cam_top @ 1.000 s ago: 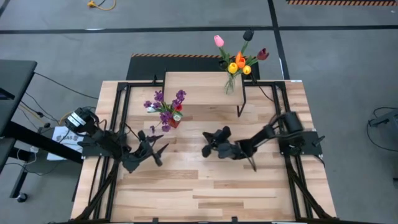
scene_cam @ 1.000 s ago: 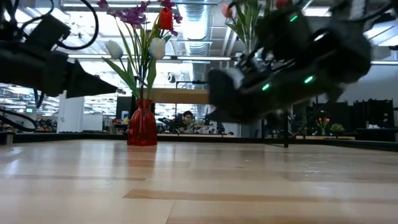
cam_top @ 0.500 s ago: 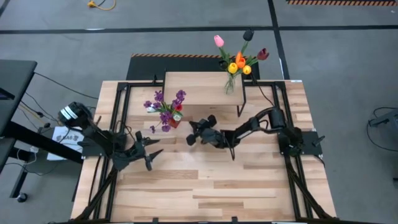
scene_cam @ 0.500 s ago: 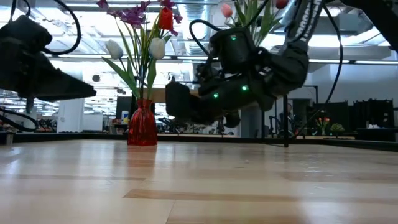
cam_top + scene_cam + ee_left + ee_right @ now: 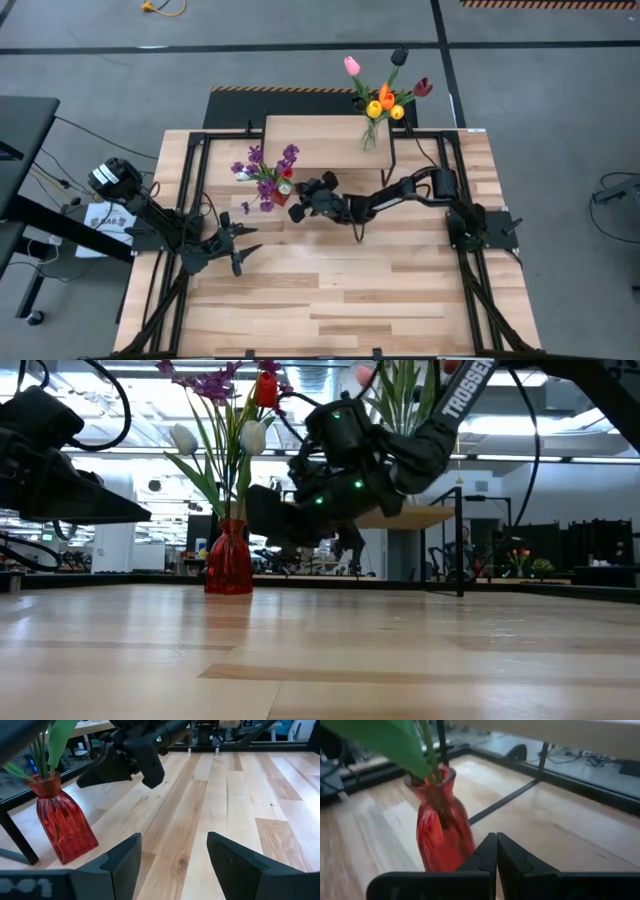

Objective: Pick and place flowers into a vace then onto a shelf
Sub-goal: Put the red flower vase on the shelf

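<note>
On my table (image 5: 400, 300) stand one shelf (image 5: 320, 140) and two vases of flowers: red (image 5: 281, 196) beside my pressed-together right gripper (image 5: 298, 212), clear (image 5: 372, 132) on the shelf. My left gripper (image 5: 243, 243) waits spread.

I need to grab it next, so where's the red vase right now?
In the high view the red vase stands on the tabletop left of centre, just in front of the shelf, with the shut right gripper beside it.

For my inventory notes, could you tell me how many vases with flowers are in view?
2. A red vase stands on the tabletop just in front of the shelf; a clear vase stands on the shelf's far right corner. None seems hidden.
</note>
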You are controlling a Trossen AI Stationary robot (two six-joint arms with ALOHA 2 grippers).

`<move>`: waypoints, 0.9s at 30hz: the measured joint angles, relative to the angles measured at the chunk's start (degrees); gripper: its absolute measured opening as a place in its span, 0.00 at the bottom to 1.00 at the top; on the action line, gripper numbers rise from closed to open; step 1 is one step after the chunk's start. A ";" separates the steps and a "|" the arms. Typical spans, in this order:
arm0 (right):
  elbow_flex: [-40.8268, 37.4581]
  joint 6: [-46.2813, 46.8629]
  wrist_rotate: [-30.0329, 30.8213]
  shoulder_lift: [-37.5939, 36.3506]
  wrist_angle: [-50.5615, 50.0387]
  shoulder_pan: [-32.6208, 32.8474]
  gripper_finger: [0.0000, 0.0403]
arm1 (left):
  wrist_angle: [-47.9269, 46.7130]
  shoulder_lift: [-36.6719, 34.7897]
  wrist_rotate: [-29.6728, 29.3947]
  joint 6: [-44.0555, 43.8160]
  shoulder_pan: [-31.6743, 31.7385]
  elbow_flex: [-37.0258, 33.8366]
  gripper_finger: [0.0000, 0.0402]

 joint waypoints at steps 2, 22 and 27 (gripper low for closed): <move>1.51 -1.11 -0.50 0.00 -2.52 -0.17 0.00 | 0.00 0.00 0.06 -0.07 0.00 0.00 0.54; 3.31 -2.48 1.80 0.92 -4.57 0.13 0.00 | -0.31 0.02 1.46 -0.79 0.04 -0.04 0.54; 3.31 0.36 6.63 0.92 -4.71 1.88 0.00 | -0.31 0.04 1.49 -0.81 0.04 -0.04 0.54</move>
